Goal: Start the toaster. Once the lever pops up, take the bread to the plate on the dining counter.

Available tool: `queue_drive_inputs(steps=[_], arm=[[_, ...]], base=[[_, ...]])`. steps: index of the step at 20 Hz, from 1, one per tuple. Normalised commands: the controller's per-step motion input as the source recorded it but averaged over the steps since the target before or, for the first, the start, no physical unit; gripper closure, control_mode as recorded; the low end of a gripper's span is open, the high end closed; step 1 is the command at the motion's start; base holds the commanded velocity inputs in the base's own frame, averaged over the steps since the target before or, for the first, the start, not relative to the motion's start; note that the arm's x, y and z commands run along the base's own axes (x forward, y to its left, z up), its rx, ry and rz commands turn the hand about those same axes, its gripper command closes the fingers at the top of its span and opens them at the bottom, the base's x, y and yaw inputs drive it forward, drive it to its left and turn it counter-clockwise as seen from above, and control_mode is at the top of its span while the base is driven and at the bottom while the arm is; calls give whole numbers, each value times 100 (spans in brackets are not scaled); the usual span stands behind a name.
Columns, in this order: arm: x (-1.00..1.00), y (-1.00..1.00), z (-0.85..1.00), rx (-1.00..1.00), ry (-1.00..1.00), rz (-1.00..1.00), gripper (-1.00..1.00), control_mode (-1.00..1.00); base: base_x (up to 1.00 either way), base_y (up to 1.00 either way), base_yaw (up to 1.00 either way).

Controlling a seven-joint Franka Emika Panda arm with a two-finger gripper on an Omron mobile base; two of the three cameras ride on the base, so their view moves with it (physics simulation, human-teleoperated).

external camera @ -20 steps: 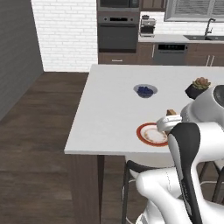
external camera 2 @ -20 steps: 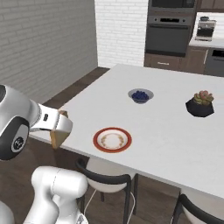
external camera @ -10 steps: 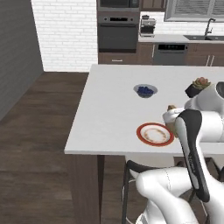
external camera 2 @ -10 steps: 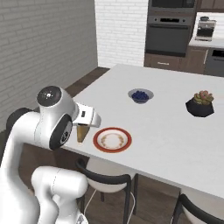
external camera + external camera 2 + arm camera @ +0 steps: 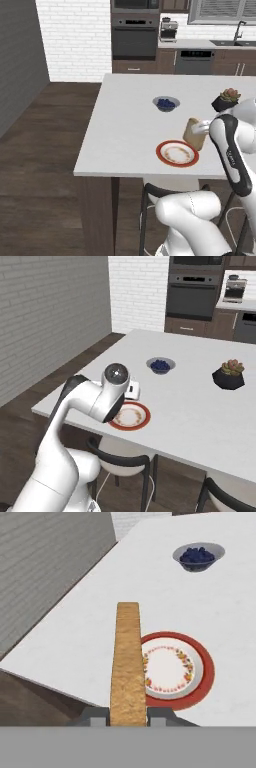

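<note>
My gripper [image 5: 128,716] is shut on the bread [image 5: 127,662], a tan slice seen edge-on and standing upright between the fingers. In the left base view the bread [image 5: 194,133] hangs just above the far right edge of the plate [image 5: 176,153], held by the gripper [image 5: 202,129]. The plate [image 5: 175,668] has a red-orange rim and a pale centre and lies near the front edge of the white dining counter [image 5: 130,120]. In the right base view the arm covers part of the plate [image 5: 131,416]. The toaster is out of view.
A small grey bowl of blue berries [image 5: 165,104] sits behind the plate. A dark pot with a succulent [image 5: 226,100] stands at the right. Dark chair backs [image 5: 120,458] rise below the counter's front edge. Ovens and brown cabinets [image 5: 135,35] line the far wall.
The arm has swung the bread in from the counter's side until it hangs over the plate's edge. The grip on the bread has not changed.
</note>
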Motion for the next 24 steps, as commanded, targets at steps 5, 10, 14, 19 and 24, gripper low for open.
queue_drive_inputs(steps=[5, 10, 14, 19, 24], arm=[[94, 0, -46, 13, 18, 1, 100, -100], [42, 7, -74, 10, 25, -2, 100, -100], [0, 0, -64, 1, 6, -2, 100, -100], [15, -3, -42, 1, 0, -1, 100, -100], [33, 0, -23, 2, -1, 0, 100, -100]], base=[[0, 0, 0], [0, 0, 0], [0, 0, 0], [0, 0, 0], [0, 0, 0]])
